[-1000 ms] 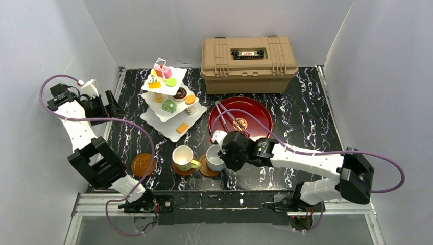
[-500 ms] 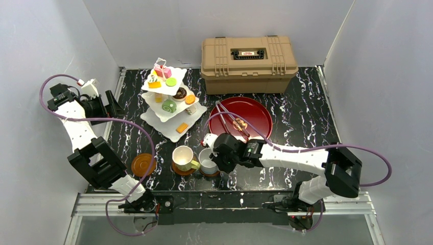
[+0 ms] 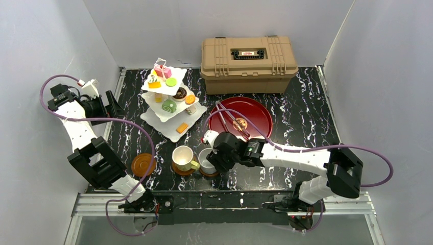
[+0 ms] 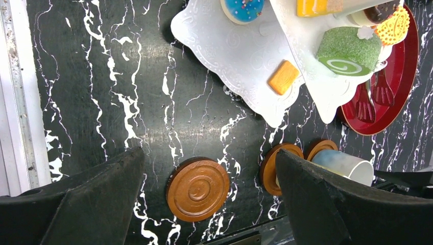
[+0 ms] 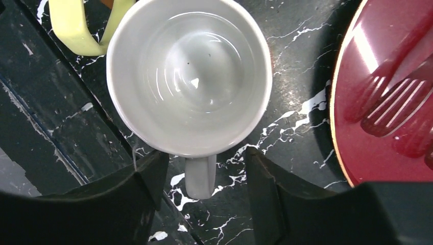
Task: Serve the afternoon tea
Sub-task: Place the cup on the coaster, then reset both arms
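one black white-veined table under everything. one tan plastic case, lid down, behind the white three-tier stand and off to its right. one dark red round tray just right of the stand, carrying two red forks among other small pieces too blurred to name. one stand only, upright, wavy-edged, at the back left of the table. two grippers: left gripper held high and well to the left of the stand, fingers spread wide with nothing between them; right gripper low in front of the stand and a little right, fingers parted on either side of the white mug's handle, a sliver of table showing on each side of it. two mugs, both upright and empty, in front of the stand: cream-yellow mug nearer the stand's middle, white mug just beside it on the right. three brown round coasters: one bare, in front of the stand to the left; one under each mug. toy pastries all on the stand: two in plain sight on the bottom tier, a blue donut and an orange biscuit; green roll on the middle tier; upper tiers too crowded for a sure count.
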`<state>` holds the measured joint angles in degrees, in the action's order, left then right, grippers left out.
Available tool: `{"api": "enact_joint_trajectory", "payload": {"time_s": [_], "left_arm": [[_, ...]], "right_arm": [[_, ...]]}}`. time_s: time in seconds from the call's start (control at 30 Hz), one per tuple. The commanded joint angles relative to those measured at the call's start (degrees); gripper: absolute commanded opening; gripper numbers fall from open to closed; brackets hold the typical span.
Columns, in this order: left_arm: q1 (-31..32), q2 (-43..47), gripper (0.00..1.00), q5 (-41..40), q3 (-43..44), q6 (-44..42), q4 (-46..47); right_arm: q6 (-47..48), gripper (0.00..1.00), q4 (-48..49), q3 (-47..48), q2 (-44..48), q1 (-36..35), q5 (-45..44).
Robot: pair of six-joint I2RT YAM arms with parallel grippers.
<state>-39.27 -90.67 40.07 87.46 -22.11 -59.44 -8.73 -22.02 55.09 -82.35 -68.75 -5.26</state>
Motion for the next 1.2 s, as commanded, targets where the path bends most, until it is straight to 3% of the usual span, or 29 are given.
{"api": "enact_joint_trajectory", "payload": {"time_s": [0.0,0.13,0.17,0.2,0.33,0.47,0.57,0.7,0.83,0.93,1.17], "left_arm": [[-0.20,1.35,0.98,2.35,-0.63,-0.57,-1.48],[-0.23,1.15,0.98,2.31,-0.75,-0.68,-1.33],[-0.20,1.07,0.98,2.25,-0.88,-0.74,-1.30],[-0.20,1.11,0.98,2.14,-1.05,-0.82,-1.11],[-0.23,0.81,0.98,2.37,-1.43,-0.74,-0.18],[0.34,1.03,0.98,2.76,-5.30,0.76,4.20],[2.43,2.86,0.98,1.59,-12.94,2.96,11.95],[7.63,7.69,0.98,-2.70,-25.18,5.39,27.05],[9.14,11.45,0.98,-3.92,-37.91,9.68,45.65],[9.76,14.39,0.98,-2.81,-47.60,11.15,64.81],[12.62,16.49,0.98,-2.34,-52.39,16.40,73.68]], "right_arm": [[-0.50,0.68,2.19,3.36,3.88,-0.16,-3.15],[-0.70,0.83,-0.62,5.63,6.37,-0.16,-6.55],[-0.74,0.95,-1.38,6.09,7.58,-0.16,-8.18],[-0.68,0.98,-1.90,6.30,8.88,-0.03,-10.02],[-2.11,0.98,-1.36,5.24,14.24,4.38,-19.00],[-4.59,0.98,3.74,2.60,16.14,18.77,-21.44],[-7.16,0.98,9.67,-0.75,15.49,30.54,-23.00],[-9.74,0.98,22.35,-9.87,16.12,42.00,-33.21],[-10.42,0.99,33.29,-18.36,14.19,51.29,-39.75],[-6.55,0.98,39.98,-21.00,9.10,55.14,-41.85],[-5.68,0.98,54.11,-23.48,-0.30,61.52,-36.88]]}}
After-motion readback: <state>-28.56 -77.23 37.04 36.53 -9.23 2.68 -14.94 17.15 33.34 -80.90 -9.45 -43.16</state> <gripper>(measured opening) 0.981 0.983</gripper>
